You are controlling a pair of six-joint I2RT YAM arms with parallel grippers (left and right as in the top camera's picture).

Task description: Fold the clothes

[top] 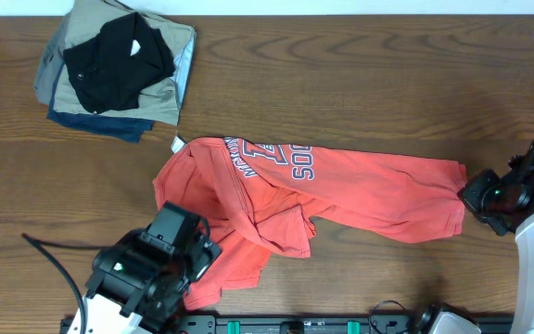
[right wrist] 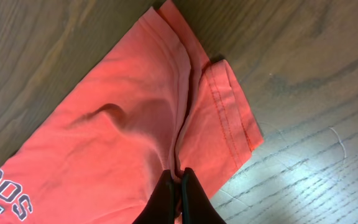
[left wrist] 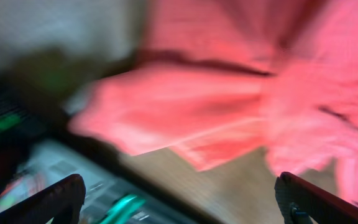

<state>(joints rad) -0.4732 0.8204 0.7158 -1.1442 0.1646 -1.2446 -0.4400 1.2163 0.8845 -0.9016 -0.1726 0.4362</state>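
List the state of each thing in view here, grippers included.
T-shirt: not yet folded; stretched across the table, bunched at its left end.
Left gripper: open, nothing between its jaws, by the bunched end.
Right gripper: shut, pinching the T-shirt's fabric.
Stack of garments: folded, black garment on top, apart from the T-shirt.

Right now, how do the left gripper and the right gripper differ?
The left gripper is open and holds nothing; the right gripper is shut on the T-shirt. The left gripper is by the bunched end; the right gripper is at the flat, stretched end. Both are black.
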